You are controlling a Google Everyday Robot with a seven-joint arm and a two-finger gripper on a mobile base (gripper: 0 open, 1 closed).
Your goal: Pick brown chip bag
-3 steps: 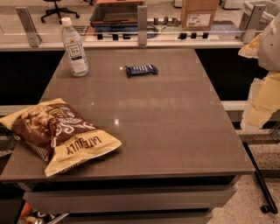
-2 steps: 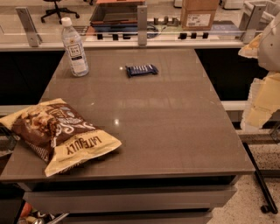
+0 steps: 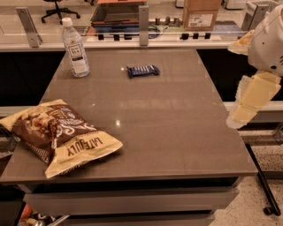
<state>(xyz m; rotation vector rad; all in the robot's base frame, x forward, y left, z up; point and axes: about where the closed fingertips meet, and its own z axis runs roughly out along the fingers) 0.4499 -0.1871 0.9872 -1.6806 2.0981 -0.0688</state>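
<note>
The brown chip bag (image 3: 57, 134) lies flat at the front left corner of the grey table (image 3: 177, 128), its cream-yellow end pointing to the front edge and its other end hanging over the left edge. My gripper (image 3: 248, 103) hangs at the right side of the view, off the table's right edge and above the floor, far from the bag. It holds nothing that I can see.
A clear water bottle (image 3: 75, 48) stands at the back left of the table. A small dark blue candy bar wrapper (image 3: 143, 70) lies at the back middle. A glass barrier with posts (image 3: 143, 20) runs behind the table. A cardboard box (image 3: 201, 13) stands beyond it.
</note>
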